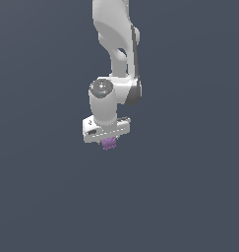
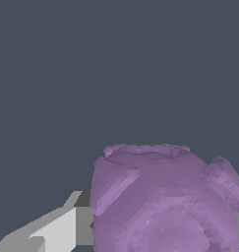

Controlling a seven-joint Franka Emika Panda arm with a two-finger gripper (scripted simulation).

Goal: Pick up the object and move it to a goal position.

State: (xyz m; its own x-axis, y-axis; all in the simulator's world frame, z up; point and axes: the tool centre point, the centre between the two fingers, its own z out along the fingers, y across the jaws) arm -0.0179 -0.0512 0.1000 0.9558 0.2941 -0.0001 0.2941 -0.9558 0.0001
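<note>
A purple lumpy object [image 2: 165, 202] fills the lower right of the wrist view, one grey finger [image 2: 52, 231] pressed beside it, no clear long axis. In the exterior view, the gripper [image 1: 107, 140] pinches the object [image 1: 109, 143] beneath the arm [image 1: 113, 59], open grey space all around.

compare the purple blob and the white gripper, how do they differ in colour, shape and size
Colour: the purple blob is purple all over, while the gripper is white and grey. Shape: the blob is lumpy and rounded; the gripper has flat, straight-edged faces. Size: in the exterior view the blob is much narrower than the gripper's body above it. Both sit at the arm's lower end, the blob between the fingers.
</note>
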